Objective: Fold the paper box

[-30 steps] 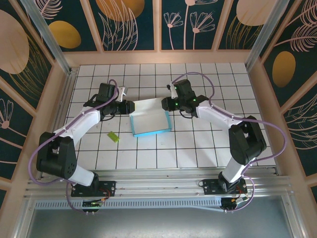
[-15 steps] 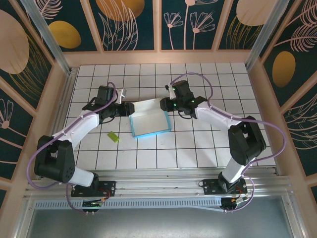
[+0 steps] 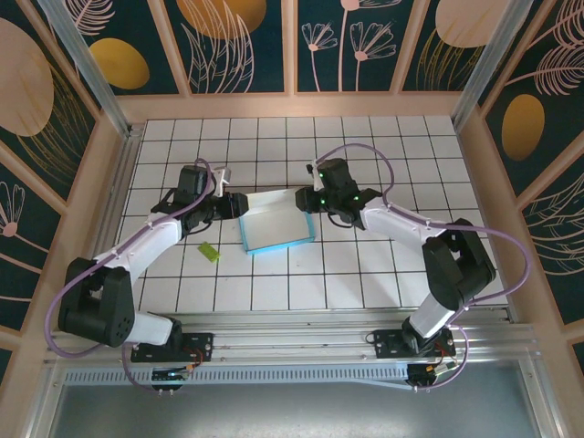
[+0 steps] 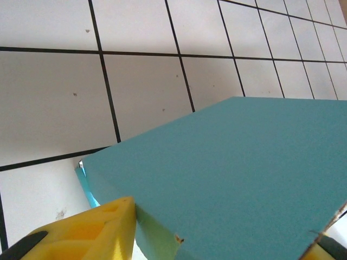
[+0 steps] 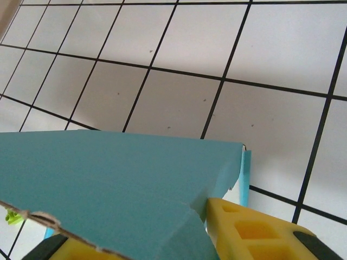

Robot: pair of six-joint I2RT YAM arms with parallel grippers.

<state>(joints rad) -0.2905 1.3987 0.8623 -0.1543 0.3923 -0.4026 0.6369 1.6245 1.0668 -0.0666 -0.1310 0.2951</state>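
The tabletop [image 3: 365,274] is smooth tile, so the paper box [image 3: 276,233], lying near its middle and a little toward the left edge, has nothing to brace against. A push stronger on one side can slide or turn the whole box instead of creasing it. Its far flap [image 3: 272,201] stands raised, white side toward the near edge. If the two arms do not press evenly, the flap can twist, buckle off its fold line, or tear at the ragged edge [image 5: 32,216] seen from the right wrist. The left jaws at the flap's left end and the right jaws at its right end both stand apart, yellow fingers [image 4: 103,227] set against the turquoise face, apparently not clenched on it, so the card can slip off and fall flat. The small yellow-green piece [image 3: 209,252] lies apart from the box and looks harmless
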